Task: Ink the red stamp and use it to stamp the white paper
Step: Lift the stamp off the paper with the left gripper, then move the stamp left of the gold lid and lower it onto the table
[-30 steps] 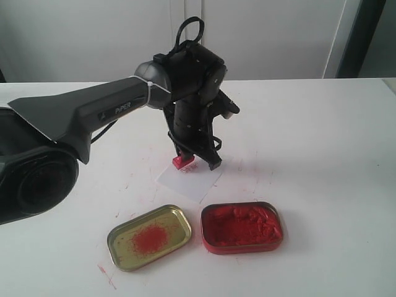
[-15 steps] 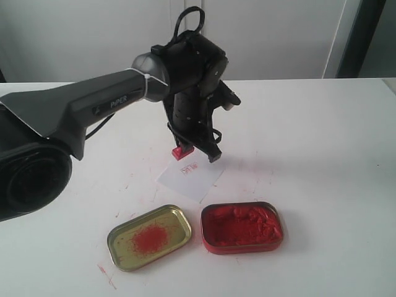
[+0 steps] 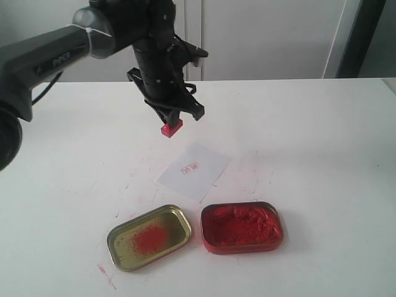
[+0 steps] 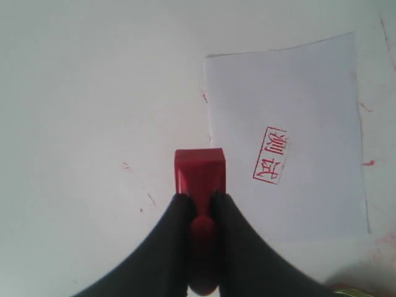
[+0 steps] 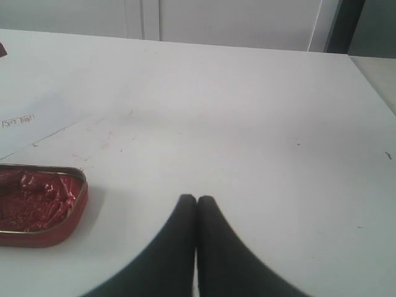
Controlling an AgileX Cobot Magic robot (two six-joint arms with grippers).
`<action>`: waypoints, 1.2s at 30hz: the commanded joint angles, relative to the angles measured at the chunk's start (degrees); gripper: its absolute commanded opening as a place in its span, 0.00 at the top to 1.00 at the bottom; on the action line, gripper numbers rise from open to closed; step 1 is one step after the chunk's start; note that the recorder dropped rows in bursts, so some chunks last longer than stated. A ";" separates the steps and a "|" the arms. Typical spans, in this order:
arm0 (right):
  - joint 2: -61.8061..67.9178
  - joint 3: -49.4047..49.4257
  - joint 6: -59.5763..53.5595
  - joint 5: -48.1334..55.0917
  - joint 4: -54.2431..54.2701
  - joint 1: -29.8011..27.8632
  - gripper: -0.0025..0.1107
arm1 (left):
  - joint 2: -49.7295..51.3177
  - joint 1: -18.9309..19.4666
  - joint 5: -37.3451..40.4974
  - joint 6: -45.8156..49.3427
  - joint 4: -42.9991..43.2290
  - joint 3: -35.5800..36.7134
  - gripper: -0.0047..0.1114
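Note:
My left gripper [image 3: 175,119] [image 4: 199,198] is shut on the red stamp [image 3: 171,128] [image 4: 199,171], a small red T-shaped block, and holds it in the air above the table, up and to the left of the white paper [image 3: 193,171] [image 4: 309,124]. The paper lies flat and carries a small red oblong imprint [image 3: 189,167] [image 4: 270,155]. My right gripper [image 5: 197,199] is shut with nothing in it, well above bare table to the right of the red tin; it does not show in the exterior view.
The red rectangular tin of red paste [image 3: 242,226] [image 5: 37,201] sits in front of the paper. Its gold lid [image 3: 149,237] with a red smear lies to the left of it. Red specks dot the white tabletop [image 3: 309,136].
My left gripper has lifted the stamp off the paper and carried it up and to the left, uncovering the red imprint. The tins and paper have not moved.

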 commanded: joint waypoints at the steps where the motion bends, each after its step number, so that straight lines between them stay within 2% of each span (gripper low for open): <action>1: -0.26 0.29 0.80 -0.93 -0.14 -0.20 0.98 | -1.87 3.07 5.17 0.00 -6.84 0.44 0.96; 7: -0.26 0.29 0.80 -0.93 -0.14 -0.20 0.98 | -2.23 7.27 5.17 2.82 -20.03 0.44 0.96; 11: -0.26 0.29 0.80 -0.93 -0.14 -0.20 0.98 | -3.26 7.63 5.17 3.47 -20.67 1.80 0.96; 21: -0.26 0.29 0.80 -0.93 -0.14 -0.20 0.98 | -17.20 10.09 4.77 7.16 -18.86 22.91 0.96; 25: -0.26 0.29 0.80 -0.93 -0.14 -0.20 0.98 | -22.32 11.04 -1.20 10.13 -21.60 32.91 0.96; 27: -0.26 0.29 0.80 -0.93 -0.14 -0.20 0.98 | -23.43 12.38 -3.32 12.81 -25.35 36.22 0.96; 30: -0.26 0.29 0.80 -0.93 -0.14 -0.20 0.98 | -23.87 16.19 -4.97 21.42 -38.44 40.74 0.96; 36: -0.26 0.29 0.80 -0.93 -0.14 -0.20 0.98 | -23.87 19.65 -6.89 30.52 -49.06 47.27 0.96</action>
